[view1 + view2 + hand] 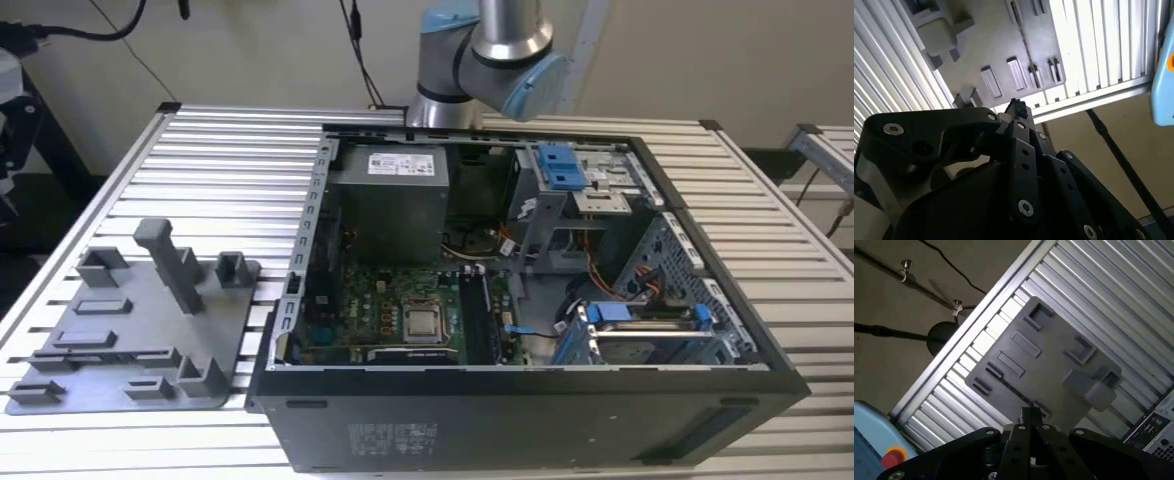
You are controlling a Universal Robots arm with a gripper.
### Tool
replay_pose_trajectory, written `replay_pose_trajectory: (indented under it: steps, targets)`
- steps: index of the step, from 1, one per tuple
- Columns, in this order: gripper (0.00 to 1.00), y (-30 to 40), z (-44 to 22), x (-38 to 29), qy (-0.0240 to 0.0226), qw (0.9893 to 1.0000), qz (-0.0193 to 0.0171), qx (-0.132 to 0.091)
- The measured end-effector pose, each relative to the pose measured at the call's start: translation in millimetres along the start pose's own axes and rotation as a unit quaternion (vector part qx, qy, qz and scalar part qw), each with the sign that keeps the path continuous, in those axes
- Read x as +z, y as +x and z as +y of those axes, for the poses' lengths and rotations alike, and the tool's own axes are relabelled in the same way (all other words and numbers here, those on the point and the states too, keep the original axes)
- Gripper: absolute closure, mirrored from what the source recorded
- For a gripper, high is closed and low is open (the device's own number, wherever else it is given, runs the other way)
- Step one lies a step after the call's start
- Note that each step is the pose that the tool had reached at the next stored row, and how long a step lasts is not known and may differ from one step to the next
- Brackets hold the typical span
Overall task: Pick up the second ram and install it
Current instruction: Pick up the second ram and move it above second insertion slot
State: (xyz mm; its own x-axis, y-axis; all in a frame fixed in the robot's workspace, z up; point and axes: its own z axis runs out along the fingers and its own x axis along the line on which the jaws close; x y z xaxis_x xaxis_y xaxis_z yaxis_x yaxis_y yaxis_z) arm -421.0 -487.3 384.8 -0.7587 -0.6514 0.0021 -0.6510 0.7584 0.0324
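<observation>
Hovering above the holder (pixel 1054 365) beside the case (pixel 534 420), the gripper (pixel 1030 414) has its jaws drawn together on nothing that I can see. The ram (pixel 1024 42) looks to be the thin dark strip standing on edge in the holder's long slot, well apart from the gripper. Picking it well, I judge, means opening wide, squaring the jaws across the strip's flat faces near mid-length, then descending and lifting plumb so it does not bind. Its long axis lies level, running roughly left to right in the exterior view along the holder's near edge; which end bears the label cannot be told.
</observation>
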Motion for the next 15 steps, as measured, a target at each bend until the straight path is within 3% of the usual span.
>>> replay_pose_trajectory:
  steps: [4,8,12,15]
  targets:
    - [0.89,-0.1,0.2,0.1,0.0006,0.9994,0.0015,-0.034]
    - [0.89,-0.1,0.3,0.1,0.0013,0.9975,0.0032,-0.070]
    - [0.89,0.0,0.4,0.1,0.0019,0.9945,0.0049,-0.105]
    - [0.89,0.1,0.5,0.5,0.0022,0.9914,0.0057,-0.130]
